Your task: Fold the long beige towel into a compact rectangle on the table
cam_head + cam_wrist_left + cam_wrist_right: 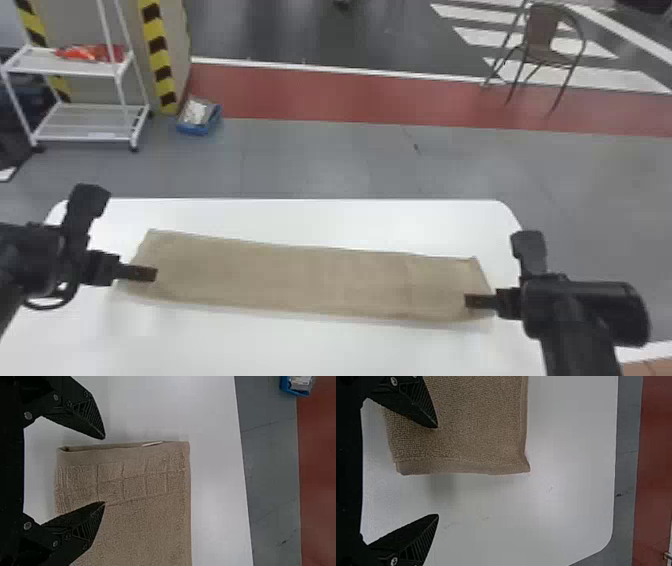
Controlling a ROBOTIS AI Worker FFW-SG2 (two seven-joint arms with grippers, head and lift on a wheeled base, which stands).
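The beige towel (310, 280) lies flat as a long strip across the white table, its ends to left and right. Over its left end is my left gripper (145, 273); over the right end, my right gripper (475, 301). In the left wrist view my left gripper (104, 470) stands open, one finger over the towel (146, 526) and the other beyond its end edge, where layers and a small white tag show. My right gripper (438, 471) is open wide in the right wrist view, one finger above the towel (474, 423), the other over bare table.
The white table (300, 345) has a far edge beyond the towel and a rounded far-right corner. On the floor past it are a white shelf rack (85, 122), a blue box (199, 117) and a chair (542, 42).
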